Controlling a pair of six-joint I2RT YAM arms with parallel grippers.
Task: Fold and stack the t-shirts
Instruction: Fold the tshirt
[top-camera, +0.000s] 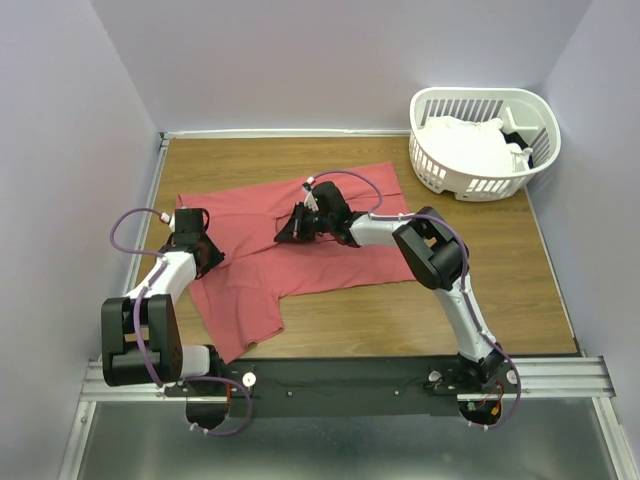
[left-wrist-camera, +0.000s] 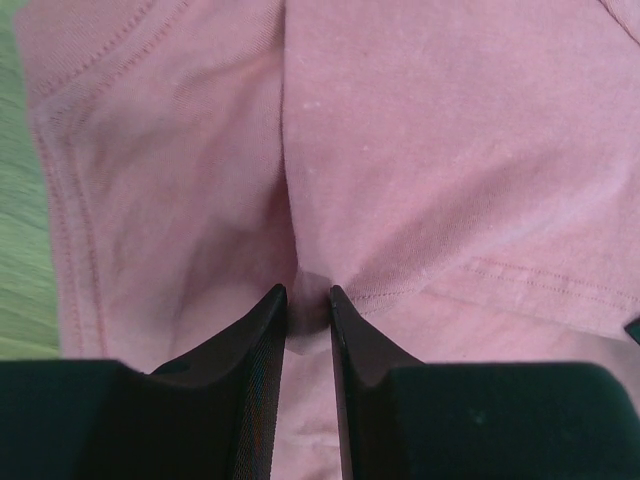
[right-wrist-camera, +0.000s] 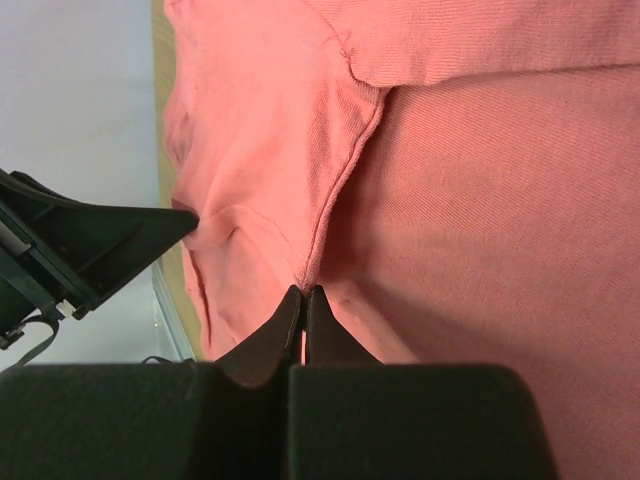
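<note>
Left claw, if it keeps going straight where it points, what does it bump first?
The red t-shirt. The left claw tips pinch a fold of it, so there is no gap to cross. The wooden table probably lies right under the cloth.

1. Overhead view's bright and even, lit from above, everything sharp, only soft faint shadows on the table (top-camera: 500, 270).
2. Left wrist view: red shirt (left-wrist-camera: 450, 150) looks washed-out pink, table strip at the left edge is blurry and greenish.
3. Right wrist view: warmer, more saturated, weave crisp.
</note>
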